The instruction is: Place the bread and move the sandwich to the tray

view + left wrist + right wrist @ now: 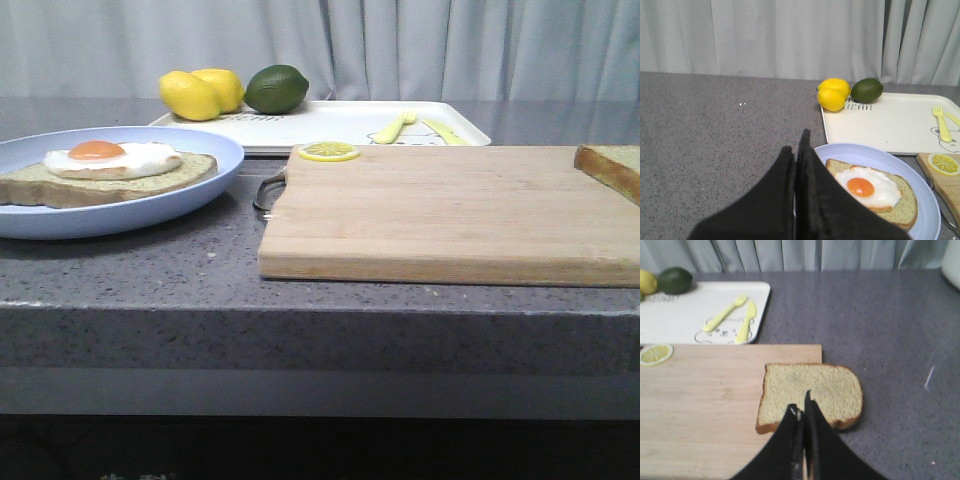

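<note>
The bread (812, 392) lies flat, half on the wooden cutting board's (715, 405) right end and half over the counter; its edge shows at far right in the front view (610, 165). My right gripper (801, 410) is shut and empty, above the bread's near edge. The sandwich is one slice with a fried egg (110, 165) on the light blue plate (200, 195); it also shows in the left wrist view (875, 192). My left gripper (796, 142) is shut and empty, by the plate's (925, 200) left rim. The white tray (330, 125) holds yellow cutlery (400, 127).
Two lemons (200, 93) and an avocado (277, 88) sit at the tray's far left corner. A lemon slice (328, 151) lies on the cutting board's (450, 210) far left corner. A metal handle (268, 190) sticks out from the board's left. Curtains hang behind the grey counter.
</note>
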You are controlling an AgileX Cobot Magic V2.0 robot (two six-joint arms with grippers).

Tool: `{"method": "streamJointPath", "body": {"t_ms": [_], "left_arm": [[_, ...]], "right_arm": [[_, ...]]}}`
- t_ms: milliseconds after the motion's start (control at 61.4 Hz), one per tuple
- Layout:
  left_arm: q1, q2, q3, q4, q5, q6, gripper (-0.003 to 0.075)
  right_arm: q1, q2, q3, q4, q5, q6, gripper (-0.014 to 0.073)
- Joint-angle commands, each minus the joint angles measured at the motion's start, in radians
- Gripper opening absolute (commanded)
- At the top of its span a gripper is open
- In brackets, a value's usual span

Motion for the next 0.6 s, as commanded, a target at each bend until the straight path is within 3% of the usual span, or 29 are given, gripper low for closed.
{"method": "streamJointPath", "body": {"t_ms": [0,358,456,587], "left_arm": [[-0.001,0.039,-0.034,-0.009,-0.065,0.002,-0.0020],[-0.001,0.128,-0.034,-0.009,-0.047,0.002,-0.0017],[-0.001,0.137,-0.034,-0.007,-0.049,0.002,0.0055],[-0.001,0.138,-0.034,-0.005,-0.076,0.002,0.0293]], "right_arm": [[-0.006,0.050,-0.030,-0.012,-0.048,-0.014,-0.0071],[-0.006,0.129,-0.027,-0.012,0.025,-0.014,-0.0033],[-0.006,0.133,-0.027,-0.012,0.025,-0.014,0.0129],[-0.006,0.133,-0.027,-0.012,0.021,-0.014,0.0390]]}}
